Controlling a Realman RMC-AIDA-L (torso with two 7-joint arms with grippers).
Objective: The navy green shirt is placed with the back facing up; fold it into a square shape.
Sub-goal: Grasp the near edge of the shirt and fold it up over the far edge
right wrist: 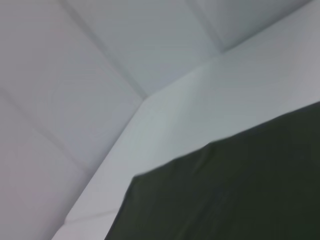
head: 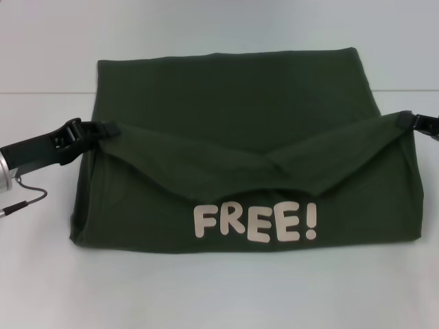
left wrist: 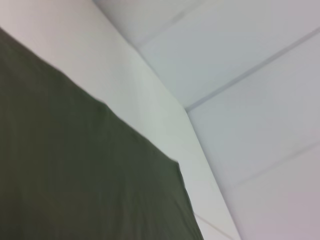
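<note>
The navy green shirt [head: 233, 103] lies across the white table, partly folded, with cream "FREE!" lettering [head: 255, 223] showing on the near flap. My left gripper [head: 103, 130] is shut on the shirt's left corner of a raised fold. My right gripper [head: 405, 120] is shut on the fold's right corner. The held edge sags in the middle between them, hanging above the lettering. Each wrist view shows only dark green cloth [left wrist: 75, 175] [right wrist: 235, 195] against the pale walls.
The white table [head: 219, 295] extends around the shirt on all sides. A thin cable [head: 27, 199] hangs from the left arm near the table's left edge. A faint seam line crosses the table behind the shirt.
</note>
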